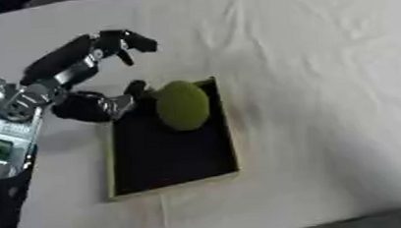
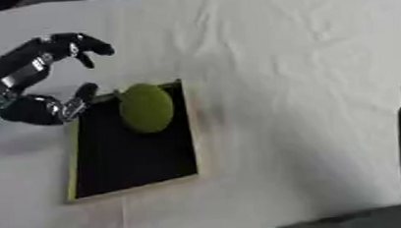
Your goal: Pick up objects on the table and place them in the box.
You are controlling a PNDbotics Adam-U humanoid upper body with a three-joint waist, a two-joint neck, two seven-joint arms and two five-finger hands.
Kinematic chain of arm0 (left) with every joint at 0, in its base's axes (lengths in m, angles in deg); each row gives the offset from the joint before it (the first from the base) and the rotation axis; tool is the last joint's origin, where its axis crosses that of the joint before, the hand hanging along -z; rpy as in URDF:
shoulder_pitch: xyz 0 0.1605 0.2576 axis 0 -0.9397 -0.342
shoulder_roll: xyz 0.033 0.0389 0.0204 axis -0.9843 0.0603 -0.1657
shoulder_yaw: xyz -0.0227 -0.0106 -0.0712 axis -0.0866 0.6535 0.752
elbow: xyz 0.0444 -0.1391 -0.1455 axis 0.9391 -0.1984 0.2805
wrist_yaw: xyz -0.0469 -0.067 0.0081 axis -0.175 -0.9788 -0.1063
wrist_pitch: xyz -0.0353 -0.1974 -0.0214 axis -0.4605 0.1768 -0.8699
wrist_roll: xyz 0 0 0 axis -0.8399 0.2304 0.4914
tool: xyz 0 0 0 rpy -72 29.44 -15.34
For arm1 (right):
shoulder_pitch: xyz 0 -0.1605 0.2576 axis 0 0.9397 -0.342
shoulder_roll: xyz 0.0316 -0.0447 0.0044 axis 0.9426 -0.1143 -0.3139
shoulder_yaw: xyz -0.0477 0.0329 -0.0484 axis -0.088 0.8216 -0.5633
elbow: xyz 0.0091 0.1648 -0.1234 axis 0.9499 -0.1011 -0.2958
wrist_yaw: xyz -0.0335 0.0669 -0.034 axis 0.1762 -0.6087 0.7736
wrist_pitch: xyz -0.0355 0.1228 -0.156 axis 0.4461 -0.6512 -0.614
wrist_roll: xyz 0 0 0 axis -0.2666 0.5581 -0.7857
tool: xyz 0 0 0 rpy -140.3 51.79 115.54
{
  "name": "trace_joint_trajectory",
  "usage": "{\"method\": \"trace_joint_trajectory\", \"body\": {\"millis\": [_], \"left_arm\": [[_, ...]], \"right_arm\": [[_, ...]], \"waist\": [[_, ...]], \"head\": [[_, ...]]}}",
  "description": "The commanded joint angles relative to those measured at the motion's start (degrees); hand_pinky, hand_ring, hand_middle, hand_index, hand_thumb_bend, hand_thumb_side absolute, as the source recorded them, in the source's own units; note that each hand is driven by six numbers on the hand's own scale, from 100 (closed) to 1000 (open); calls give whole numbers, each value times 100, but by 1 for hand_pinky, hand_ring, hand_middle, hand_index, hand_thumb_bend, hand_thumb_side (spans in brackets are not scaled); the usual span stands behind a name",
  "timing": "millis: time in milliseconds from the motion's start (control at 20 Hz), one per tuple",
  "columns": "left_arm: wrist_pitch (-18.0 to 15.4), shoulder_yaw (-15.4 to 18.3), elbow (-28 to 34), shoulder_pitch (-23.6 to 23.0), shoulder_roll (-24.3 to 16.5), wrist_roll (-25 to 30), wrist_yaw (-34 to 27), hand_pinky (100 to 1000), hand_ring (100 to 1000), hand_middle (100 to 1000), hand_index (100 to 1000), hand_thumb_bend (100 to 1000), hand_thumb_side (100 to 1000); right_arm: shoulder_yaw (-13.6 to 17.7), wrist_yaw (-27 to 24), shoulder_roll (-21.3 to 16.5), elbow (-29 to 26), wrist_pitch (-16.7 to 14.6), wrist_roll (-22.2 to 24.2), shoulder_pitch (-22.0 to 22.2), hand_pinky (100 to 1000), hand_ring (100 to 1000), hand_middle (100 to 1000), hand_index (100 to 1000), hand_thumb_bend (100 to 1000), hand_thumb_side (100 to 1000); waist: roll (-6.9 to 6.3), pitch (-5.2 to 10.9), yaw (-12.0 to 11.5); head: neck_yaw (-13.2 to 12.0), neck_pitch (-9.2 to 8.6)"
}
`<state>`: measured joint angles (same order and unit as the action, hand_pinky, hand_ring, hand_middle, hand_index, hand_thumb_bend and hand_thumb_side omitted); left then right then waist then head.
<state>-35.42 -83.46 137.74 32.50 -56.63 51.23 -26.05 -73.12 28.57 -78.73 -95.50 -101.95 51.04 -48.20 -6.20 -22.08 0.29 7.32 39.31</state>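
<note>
The green oval object (image 1: 183, 105) lies inside the shallow black box (image 1: 173, 181), at its far end, so this placement looks done. The left hand (image 1: 86, 77) hovers just beside it, fingers spread and holding nothing. No other object shows on the cloth-covered worktop (image 1: 322, 80).

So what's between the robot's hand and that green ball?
Nothing: in the left eye view the left hand, open, sits beside the green ball in the box.

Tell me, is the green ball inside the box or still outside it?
Inside. The green ball lies in the box, on its dark floor by the far rim. The left hand is open beside it, not holding it.
</note>
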Motion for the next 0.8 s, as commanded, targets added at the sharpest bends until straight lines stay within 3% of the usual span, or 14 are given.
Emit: {"method": "trace_joint_trajectory", "body": {"millis": [50,250,300,500,800], "left_arm": [[-549,387,432,-74,-395,308,-528,618,791,732,873,100,394],[-131,845,707,-384,-697,-508,-1129,595,769,706,846,100,425],[-36,1015,763,-471,-744,-740,-1254,580,754,690,830,100,476],[255,1651,1023,-775,-934,-1784,-1700,568,738,670,804,100,538],[678,2292,1362,-988,-1039,-2971,-2180,574,734,665,795,100,566]], "right_arm": [[62,60,-166,-114,-25,-27,-50,757,887,584,813,100,508],[83,72,-159,-114,-48,-58,-59,756,886,584,813,100,508],[92,75,-156,-114,-56,-66,-59,756,886,584,812,100,507],[121,91,-137,-114,-90,-90,-58,756,887,584,812,100,506],[154,106,-105,-114,-145,-122,-60,756,885,584,812,100,504]], "waist": [[65,114,-16],[97,85,-36],[114,71,-52],[173,25,-81],[258,-29,-111]], "head": [[45,-97],[64,-119],[79,-134],[81,-201],[-14,-215]]}}
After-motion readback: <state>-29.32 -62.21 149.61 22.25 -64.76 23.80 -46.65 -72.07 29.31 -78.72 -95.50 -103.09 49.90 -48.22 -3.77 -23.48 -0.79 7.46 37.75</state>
